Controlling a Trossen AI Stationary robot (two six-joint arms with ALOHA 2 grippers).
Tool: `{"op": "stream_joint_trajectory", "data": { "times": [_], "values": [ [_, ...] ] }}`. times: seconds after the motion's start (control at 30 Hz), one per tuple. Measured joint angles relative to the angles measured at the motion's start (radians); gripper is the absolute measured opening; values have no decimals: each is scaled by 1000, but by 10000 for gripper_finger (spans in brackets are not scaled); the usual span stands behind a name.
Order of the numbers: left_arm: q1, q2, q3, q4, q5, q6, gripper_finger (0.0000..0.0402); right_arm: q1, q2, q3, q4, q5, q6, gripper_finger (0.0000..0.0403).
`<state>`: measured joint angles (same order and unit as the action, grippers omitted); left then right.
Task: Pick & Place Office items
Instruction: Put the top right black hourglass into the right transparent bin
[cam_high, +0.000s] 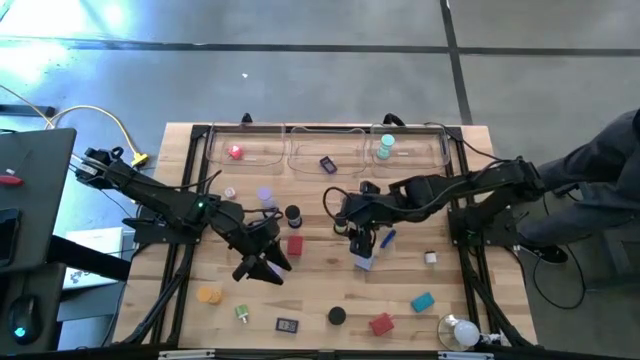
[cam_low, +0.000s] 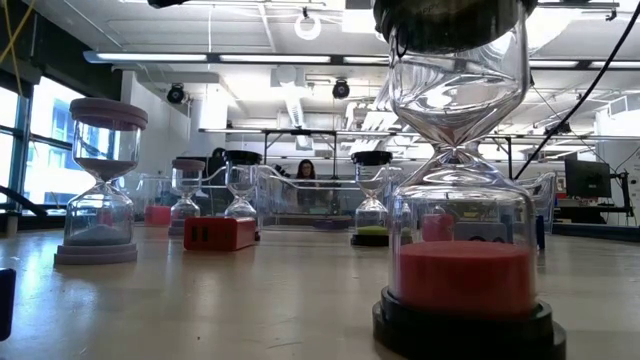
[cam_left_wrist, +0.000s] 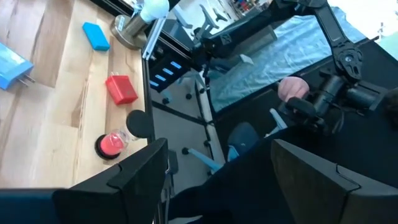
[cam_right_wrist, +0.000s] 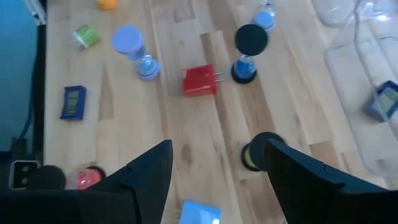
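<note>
The left pincer (cam_high: 262, 268) is seen over the middle of the bench (cam_high: 310, 300), its jaws parted wide with nothing between them. The right pincer (cam_high: 362, 250) is likewise parted and empty, held well above a blue charger (cam_high: 362, 262). A red plug (cam_high: 294, 245) lies between the two pincers, and a black-capped sand timer (cam_high: 292, 214) stands just beyond it. Other items are scattered along the near edge; a red block (cam_high: 381, 324) lies there. The trays (cam_high: 330, 148) at the far edge are only faintly made out.

I count three clear plastic trays (cam_high: 325, 146) at desk's far edge, two red plug-like blocks (cam_high: 294, 245), one teal block (cam_high: 421, 301), one white round bulb (cam_high: 462, 332), several small sand hourglasses (cam_low: 101, 180), exact number unclear.
</note>
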<state>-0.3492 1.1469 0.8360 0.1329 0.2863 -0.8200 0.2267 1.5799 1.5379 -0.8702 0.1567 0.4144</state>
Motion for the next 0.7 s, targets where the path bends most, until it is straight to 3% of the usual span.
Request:
{"op": "stream_joint_trajectory", "data": {
  "times": [0.17, 0.47, 0.57, 0.7],
  "values": [
    [0, 0, 0, 0, 18, 0, 278, 3, 0, 0, 1, -19, 16, 265],
    [3, 0, 0, -1, 53, 37, 278, 2, 0, 0, -1, -30, 86, 358],
    [3, 0, 0, -9, 54, 38, 278, 3, -1, 0, -20, 61, 98, 372],
    [2, 0, 0, -21, 78, 38, 278, 1, -1, 0, -114, 219, 238, 375]
  ]
}}
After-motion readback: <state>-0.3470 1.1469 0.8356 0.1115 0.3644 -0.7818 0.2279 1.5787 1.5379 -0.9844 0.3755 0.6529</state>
